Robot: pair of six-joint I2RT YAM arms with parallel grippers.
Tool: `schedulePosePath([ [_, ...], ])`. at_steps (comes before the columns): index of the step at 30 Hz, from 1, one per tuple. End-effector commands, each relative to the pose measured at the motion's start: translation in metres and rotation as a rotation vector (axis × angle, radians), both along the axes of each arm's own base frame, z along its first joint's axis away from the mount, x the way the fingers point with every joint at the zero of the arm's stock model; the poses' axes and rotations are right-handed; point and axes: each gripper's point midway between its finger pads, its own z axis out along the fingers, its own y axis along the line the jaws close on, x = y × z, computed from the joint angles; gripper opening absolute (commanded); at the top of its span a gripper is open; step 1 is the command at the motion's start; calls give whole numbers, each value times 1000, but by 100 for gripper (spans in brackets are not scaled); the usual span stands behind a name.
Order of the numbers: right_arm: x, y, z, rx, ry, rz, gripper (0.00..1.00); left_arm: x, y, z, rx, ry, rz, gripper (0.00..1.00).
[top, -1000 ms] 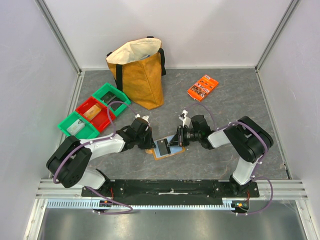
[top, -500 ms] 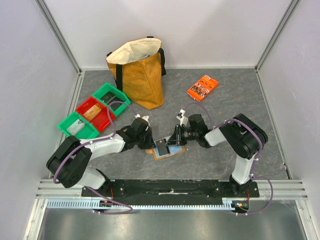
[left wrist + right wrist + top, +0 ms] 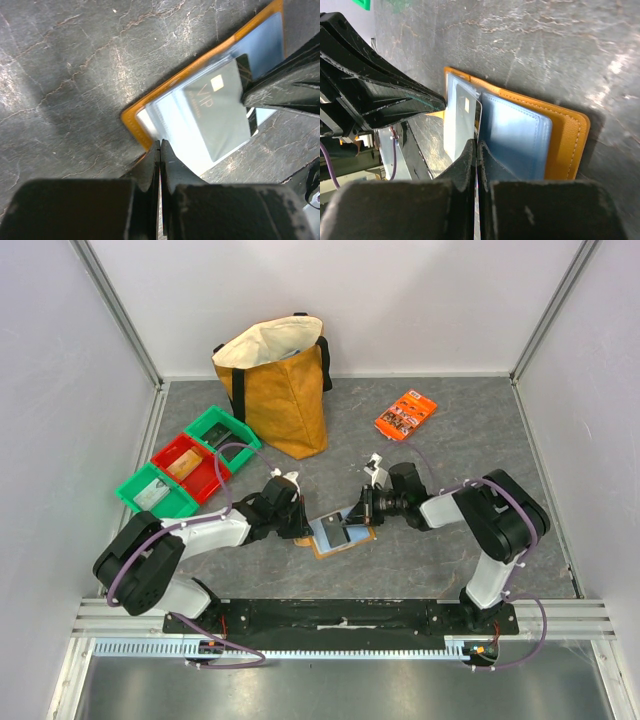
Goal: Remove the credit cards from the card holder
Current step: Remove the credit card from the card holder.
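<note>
My right fingers (image 3: 468,161) are pinching shut on the edge of the pale credit card (image 3: 460,125), lower centre of the frame, over the open card holder (image 3: 566,134). My left fingers (image 3: 149,162), pressed together, are pinning its tan corner to the counter (image 3: 75,75). If that pin is slipping, I'm dragging the holder along, and the thin edge may be escaping too.

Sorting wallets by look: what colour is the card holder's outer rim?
The card holder rim is tan-orange; clearest in right wrist view.
</note>
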Motion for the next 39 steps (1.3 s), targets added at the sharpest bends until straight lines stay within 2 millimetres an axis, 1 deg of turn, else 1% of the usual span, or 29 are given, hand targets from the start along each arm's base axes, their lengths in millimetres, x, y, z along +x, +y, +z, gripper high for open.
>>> schedulePosePath([
  [1,5,-20,-1,-38,-35,-25,0,-23,27,-29,117,81,15,2],
  [3,4,-20,-2,-39,-30,-17,0,-21,22,-22,85,64,6,2],
  [5,3,-20,-3,-41,-27,-15,0,-17,16,-12,42,32,-1,3],
  [8,2,-19,-3,-31,-21,-9,0,-10,-1,13,-53,-29,-37,18],
  [10,2,-18,-2,-18,-18,-8,0,-9,-14,29,-125,-52,-77,24],
  [12,1,-17,-1,-13,-18,-4,0,-2,-30,46,-198,-85,-106,25],
  [15,0,-16,0,-9,-16,-3,0,1,-46,58,-245,-92,-143,25],
  [17,1,-16,0,-4,-19,-5,0,5,-53,57,-249,-87,-157,25],
  [21,1,-16,0,-3,-16,-4,0,12,-63,51,-241,-77,-172,20],
  [26,0,-16,0,-3,-18,-2,0,15,-62,33,-197,-55,-161,7],
  [28,0,-16,-1,-5,-17,-3,0,14,-59,23,-172,-35,-154,2],
  [34,-2,-19,-5,-32,-16,-1,0,7,-39,-2,-66,25,-103,2],
  [36,-1,-20,-6,-36,-14,-1,0,8,-33,-6,-38,25,-83,2],
  [37,-2,-20,-6,-38,-13,1,0,3,-27,-11,-12,49,-76,2],
  [39,-1,-22,-6,-41,-15,-4,0,2,-24,-13,0,52,-76,2],
])
